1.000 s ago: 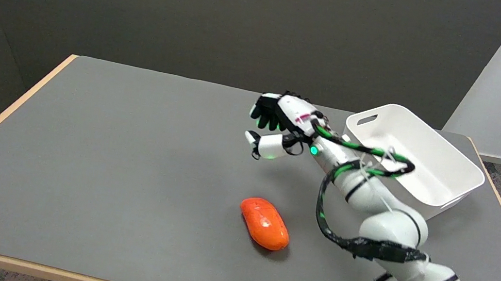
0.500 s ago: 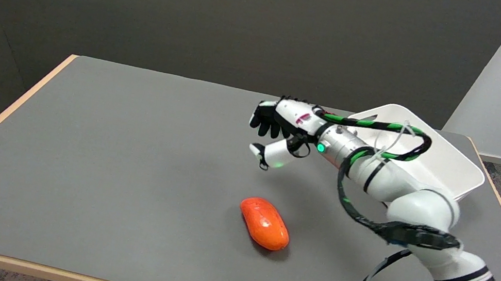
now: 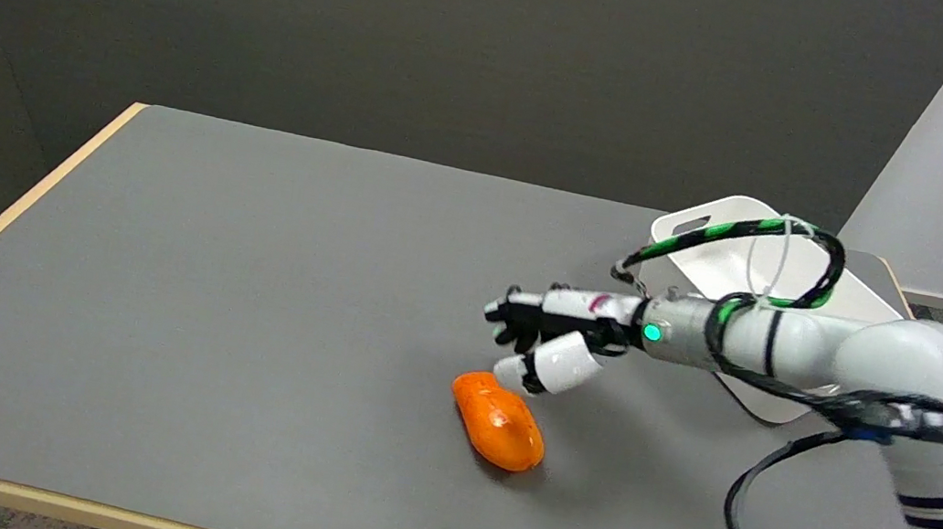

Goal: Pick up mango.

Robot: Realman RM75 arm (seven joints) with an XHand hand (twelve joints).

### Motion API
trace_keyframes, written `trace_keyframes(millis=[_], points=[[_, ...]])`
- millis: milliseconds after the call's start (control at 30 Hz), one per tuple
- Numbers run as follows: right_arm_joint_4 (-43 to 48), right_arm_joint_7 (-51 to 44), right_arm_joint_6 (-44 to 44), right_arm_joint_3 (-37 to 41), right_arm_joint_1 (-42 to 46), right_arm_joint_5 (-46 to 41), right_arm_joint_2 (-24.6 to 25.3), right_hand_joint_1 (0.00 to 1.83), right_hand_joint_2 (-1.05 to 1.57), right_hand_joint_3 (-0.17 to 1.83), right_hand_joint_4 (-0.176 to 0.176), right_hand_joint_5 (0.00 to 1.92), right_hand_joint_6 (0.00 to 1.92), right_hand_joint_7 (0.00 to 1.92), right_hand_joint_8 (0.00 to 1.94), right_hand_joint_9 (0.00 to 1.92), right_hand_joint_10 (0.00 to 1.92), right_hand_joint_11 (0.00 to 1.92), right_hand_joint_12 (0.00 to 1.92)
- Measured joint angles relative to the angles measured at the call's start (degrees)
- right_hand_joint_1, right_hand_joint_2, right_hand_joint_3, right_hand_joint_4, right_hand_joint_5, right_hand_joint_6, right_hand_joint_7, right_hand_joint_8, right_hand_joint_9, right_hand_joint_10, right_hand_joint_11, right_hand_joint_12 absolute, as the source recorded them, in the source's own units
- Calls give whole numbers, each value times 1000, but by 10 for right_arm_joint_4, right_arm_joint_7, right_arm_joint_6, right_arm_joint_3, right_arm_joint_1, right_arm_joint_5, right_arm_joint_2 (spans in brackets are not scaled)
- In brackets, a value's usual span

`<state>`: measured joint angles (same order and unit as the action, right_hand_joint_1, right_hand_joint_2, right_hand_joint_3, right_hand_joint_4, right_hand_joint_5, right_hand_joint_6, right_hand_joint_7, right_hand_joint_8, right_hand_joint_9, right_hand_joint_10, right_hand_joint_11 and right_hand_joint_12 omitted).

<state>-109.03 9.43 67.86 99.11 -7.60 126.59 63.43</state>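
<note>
An orange-red mango (image 3: 498, 421) lies on the grey table (image 3: 247, 288), a little right of centre and towards the near edge. My right hand (image 3: 548, 340) hovers just above and behind the mango's far end, reaching in from the right. Its fingers are apart and curl loosely downward with nothing between them. The thumb's tip is close over the mango's far end; whether it touches is unclear.
A white plastic bin (image 3: 739, 265) stands at the table's far right, partly hidden behind my right forearm and its looped green-and-black cable (image 3: 743, 234). The table's light wooden edge (image 3: 122, 518) runs along the front and left.
My right hand has come down and towards the near side, from high above the table's middle to just over the mango's far end. The forearm has levelled out. The mango has not moved.
</note>
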Motion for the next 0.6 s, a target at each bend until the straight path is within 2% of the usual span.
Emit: trace_keyframes(millis=[133,267,367,600], points=[[-7,14,88,32,-4,-42,-22,328,738,925,-176,-1,140,94,423,133,807,231,1542],[-12,24,148,67,-7,-90,-43,386,769,784,-176,-1,278,175,432,146,910,370,1625],[-14,29,165,93,-8,-133,-57,394,755,794,-176,-1,321,193,457,163,934,394,1651],[-17,38,174,152,10,-255,-82,362,762,767,-176,-1,276,180,451,149,931,416,1666]])
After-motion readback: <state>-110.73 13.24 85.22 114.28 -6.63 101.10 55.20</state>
